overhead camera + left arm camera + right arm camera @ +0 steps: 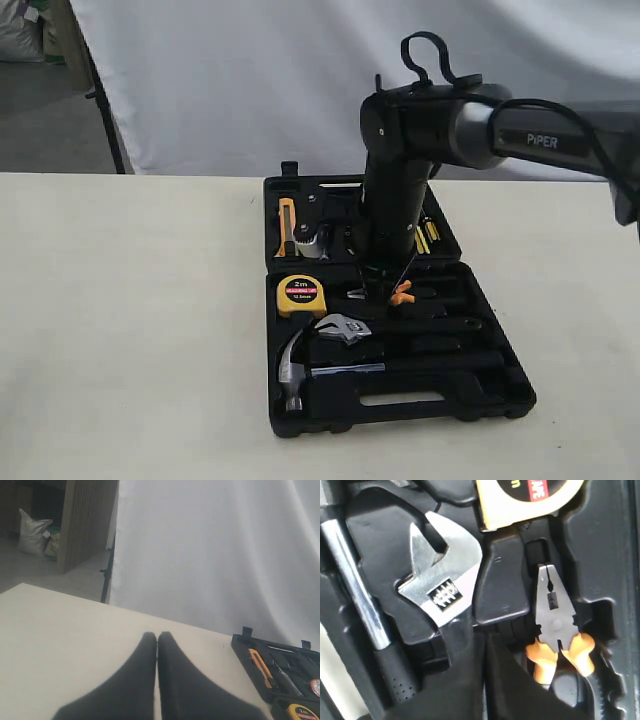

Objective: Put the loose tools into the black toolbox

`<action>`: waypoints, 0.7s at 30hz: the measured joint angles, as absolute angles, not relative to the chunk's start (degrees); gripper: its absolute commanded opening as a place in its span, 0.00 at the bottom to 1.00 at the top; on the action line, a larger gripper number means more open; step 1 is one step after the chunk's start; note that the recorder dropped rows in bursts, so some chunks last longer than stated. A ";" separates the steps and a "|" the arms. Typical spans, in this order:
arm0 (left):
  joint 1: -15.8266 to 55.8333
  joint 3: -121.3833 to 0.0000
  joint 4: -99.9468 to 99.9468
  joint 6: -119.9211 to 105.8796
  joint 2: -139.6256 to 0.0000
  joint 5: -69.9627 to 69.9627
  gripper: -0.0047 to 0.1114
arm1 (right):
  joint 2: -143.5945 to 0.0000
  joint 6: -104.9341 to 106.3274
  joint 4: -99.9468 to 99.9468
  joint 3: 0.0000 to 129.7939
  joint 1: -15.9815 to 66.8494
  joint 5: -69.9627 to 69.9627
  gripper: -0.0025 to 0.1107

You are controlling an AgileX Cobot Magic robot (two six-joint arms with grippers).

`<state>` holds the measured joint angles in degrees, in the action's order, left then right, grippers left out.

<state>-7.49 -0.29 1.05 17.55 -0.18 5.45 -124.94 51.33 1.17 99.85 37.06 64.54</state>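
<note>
The black toolbox (500, 395) lies open near the middle of the table (130, 330), toward its far edge. In its near half, the claw hammer (345, 370) runs along the front long edge, with its head at the left front corner. The adjustable wrench (345, 328) lies just behind it, jaw end to the left, between the hammer and the yellow tape measure (300, 295). We cannot make out the tape roll with certainty. The right gripper (485, 647) hangs over this half, fingers pressed together on nothing, above the wrench handle and beside the orange-handled pliers (555, 625). Whether it touches the wrench cannot be told. The left gripper (157, 637) is likewise closed and empty over bare table, well apart from the case. We judge both tools to be rigid and not fragile. The hammer should be heavy and strongly head-biased. Its polished shaft looks slippery, so we would take hold on the textured black handle close to the shaft, or expect the head to swing down. The wrench should be lighter but is also weighted toward its bright, smooth jaw. We would grip the black handle just behind the jaw. It appears to sit slightly askew over its recess and may need pressing flat.
</note>
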 measured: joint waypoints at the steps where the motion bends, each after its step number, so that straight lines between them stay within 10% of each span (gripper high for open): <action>1: -7.49 -0.29 1.05 17.55 -0.18 5.45 0.05 | -124.94 51.33 1.16 99.85 37.06 64.54 0.12; 21: -7.49 -0.29 1.05 17.55 -0.18 5.45 0.05 | -124.94 51.87 -3.85 99.85 33.95 66.95 0.48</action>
